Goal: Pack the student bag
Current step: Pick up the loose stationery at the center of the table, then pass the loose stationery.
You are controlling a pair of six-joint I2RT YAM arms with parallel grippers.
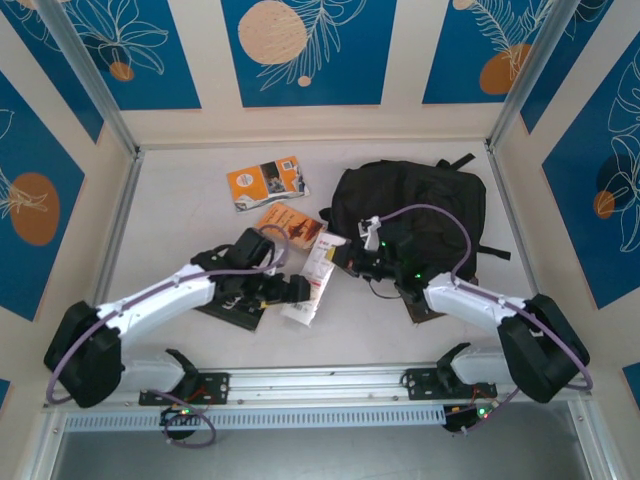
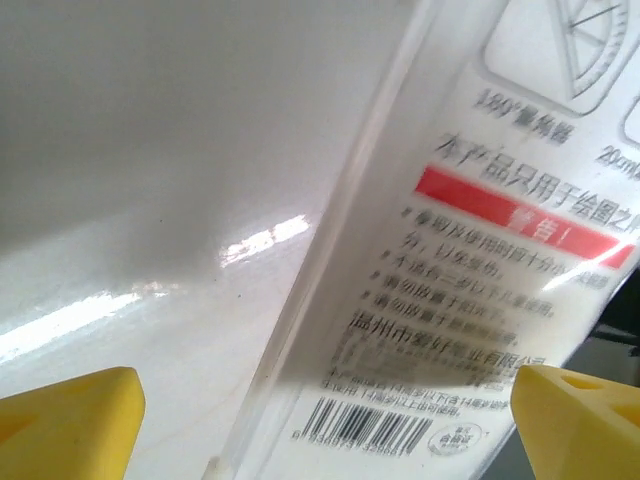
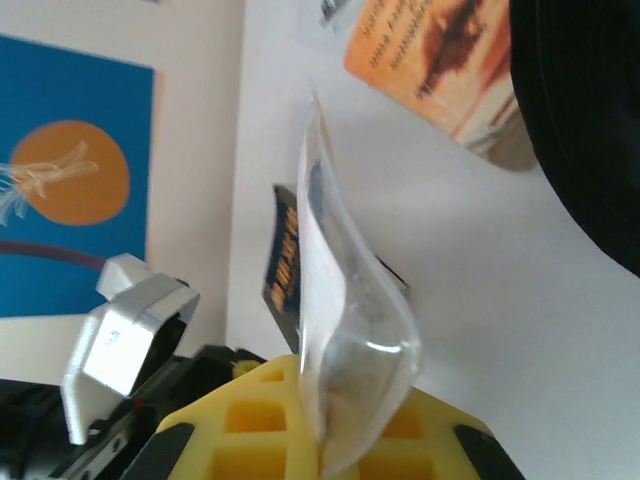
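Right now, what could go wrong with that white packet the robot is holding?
1. The right gripper pinches only the thin plastic edge of the white packet, so it might slip out when lifted.
2. The left gripper is open with the packet's other end between its fingers, so it could snag the packet as the arms part.

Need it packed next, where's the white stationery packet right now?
In the top view the white stationery packet is mid-table between both arms, just left of the student bag, one end pinched in the right gripper.
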